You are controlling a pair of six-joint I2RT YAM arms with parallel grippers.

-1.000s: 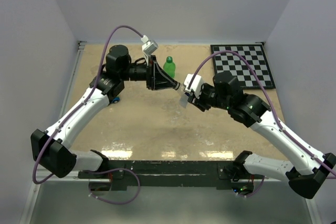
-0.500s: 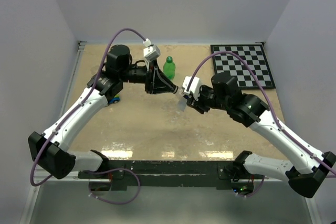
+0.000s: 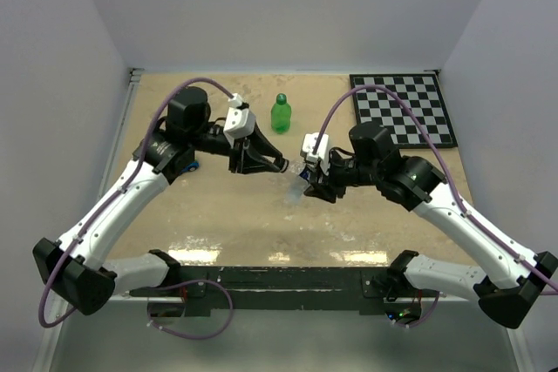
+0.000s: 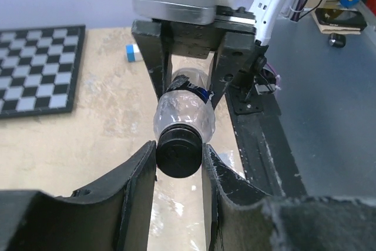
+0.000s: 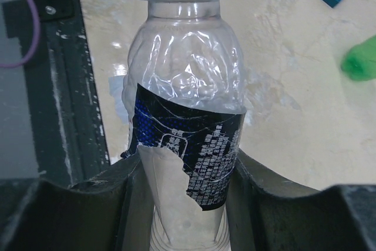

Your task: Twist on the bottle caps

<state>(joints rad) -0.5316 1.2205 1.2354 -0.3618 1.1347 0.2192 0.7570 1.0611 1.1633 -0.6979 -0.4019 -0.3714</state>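
**Table centre, between the two arms.** A clear bottle [image 5: 185,86] of thin, crinkled plastic with a rounded shoulder is held over the tan, mottled table [image 3: 218,206]. The right gripper [image 3: 312,182] clamps the bottle's body, its jaws narrow, across a torn dark-blue label. The label's white print is too small to read. The left gripper [image 3: 277,164] pinches the smooth black cap [image 4: 179,151], which sits on the bottle's neck. The bottle's base sticks out past the right fingers. A glossy green bottle [image 3: 280,114] stands upright at far centre, well apart.
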